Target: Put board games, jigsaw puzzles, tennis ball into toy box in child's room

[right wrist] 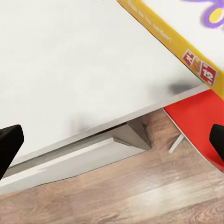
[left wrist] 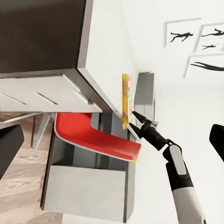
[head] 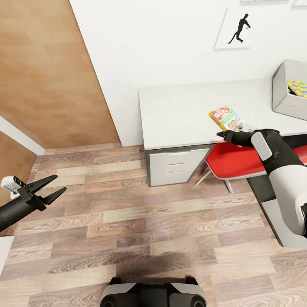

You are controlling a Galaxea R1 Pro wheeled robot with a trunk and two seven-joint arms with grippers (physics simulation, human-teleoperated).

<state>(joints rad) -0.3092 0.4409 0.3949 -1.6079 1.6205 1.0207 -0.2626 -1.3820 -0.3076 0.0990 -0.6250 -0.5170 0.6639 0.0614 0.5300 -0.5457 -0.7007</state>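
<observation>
A colourful board game [head: 226, 118] with a yellow edge lies near the front edge of the table [head: 183, 106], one corner reaching past that edge. My right gripper [head: 221, 134] is just in front of it, open, with nothing between its fingers; the right wrist view shows the game's yellow edge [right wrist: 186, 51] ahead of the spread gripper [right wrist: 112, 144]. The light-grey toy box [head: 283, 91] stands at the table's far right with a jigsaw puzzle [head: 298, 88] inside. My left gripper [head: 59, 183] hangs open over the floor at the left. From that wrist, the game [left wrist: 126, 100] and right gripper [left wrist: 134, 119] are seen side-on.
A red chair [head: 232, 162] is tucked under the table right below my right arm. White drawers [head: 177, 166] sit under the table's left end. A wooden door panel [head: 42, 72] stands at the left. A silhouette picture [head: 234, 27] hangs on the white wall.
</observation>
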